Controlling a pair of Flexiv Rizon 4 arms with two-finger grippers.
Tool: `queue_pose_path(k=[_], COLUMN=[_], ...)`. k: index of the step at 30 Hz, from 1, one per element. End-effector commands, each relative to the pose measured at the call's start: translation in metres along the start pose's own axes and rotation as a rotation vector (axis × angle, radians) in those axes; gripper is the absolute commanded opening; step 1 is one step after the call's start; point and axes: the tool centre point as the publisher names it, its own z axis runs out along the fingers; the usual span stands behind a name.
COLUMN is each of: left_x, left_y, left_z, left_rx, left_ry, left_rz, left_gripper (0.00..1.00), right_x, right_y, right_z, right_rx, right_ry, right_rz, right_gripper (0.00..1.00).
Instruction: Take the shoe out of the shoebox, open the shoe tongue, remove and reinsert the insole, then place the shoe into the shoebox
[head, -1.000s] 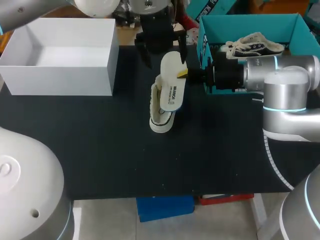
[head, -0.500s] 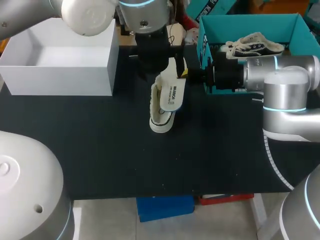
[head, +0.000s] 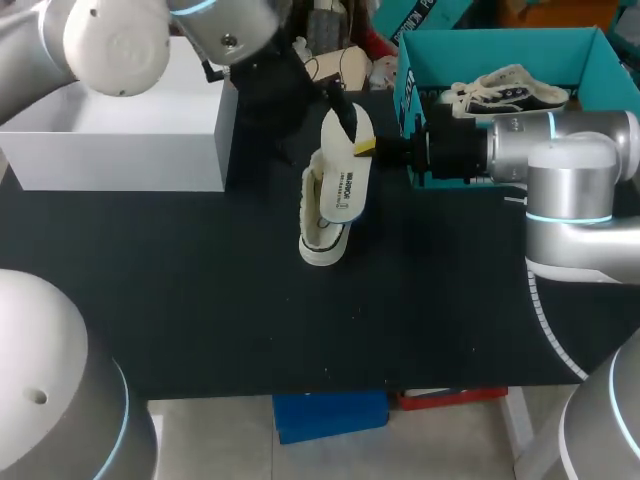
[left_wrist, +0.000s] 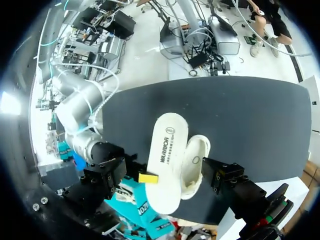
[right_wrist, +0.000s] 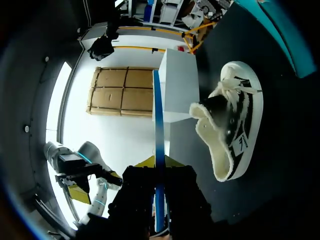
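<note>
The shoe (head: 322, 238) stands on its sole on the bench (head: 200, 300), apart from the teal shoebox (head: 500, 45). The right hand (head: 370, 147) pinches the insole (head: 343, 172) by one edge and holds it close over the shoe. The left hand (head: 335, 106) hangs at the insole's far end, spread wide and gripping nothing.
</note>
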Motion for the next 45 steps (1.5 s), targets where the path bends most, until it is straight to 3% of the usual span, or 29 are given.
queue_pose_path(k=[1,4,20,22,27,29,32,35,45], left_x=[0.018,0.022,0.022,0.021,0.032,0.036,0.039,0.042,0.043], left_y=[0.004,0.006,0.006,0.005,0.009,0.012,0.015,0.019,0.021], left_z=[-0.003,-0.003,-0.003,0.0,0.0,-0.001,-0.004,-0.004,-0.002], left_rx=[0.298,0.414,0.414,0.371,0.061,-0.023,-0.018,-0.063,-0.065], left_ry=[-0.655,-0.773,-0.773,-0.828,-0.829,-0.826,-0.893,-0.886,-0.878], left_rz=[0.038,0.049,0.049,0.099,0.113,0.116,0.092,0.069,0.039], left_gripper=[1.0,1.0,1.0,1.0,1.0,1.0,1.0,1.0,1.0], right_x=[0.0,0.0,0.0,0.0,0.0,0.0,0.0,0.0,0.0], right_y=[-0.001,-0.001,-0.001,-0.001,-0.001,-0.001,-0.001,-0.001,-0.001], right_z=[0.001,0.001,0.001,0.001,0.001,0.001,0.001,0.001,0.001], right_rx=[-0.005,-0.005,-0.005,-0.005,-0.005,-0.005,-0.005,-0.005,-0.005], right_ry=[-0.001,-0.001,-0.001,-0.001,-0.001,-0.001,-0.001,-0.001,-0.001], right_rz=[0.0,0.0,0.0,0.0,0.0,0.0,0.0,0.0,0.0], right_gripper=[0.0,0.0,0.0,0.0,0.0,0.0,0.0,0.0,0.0])
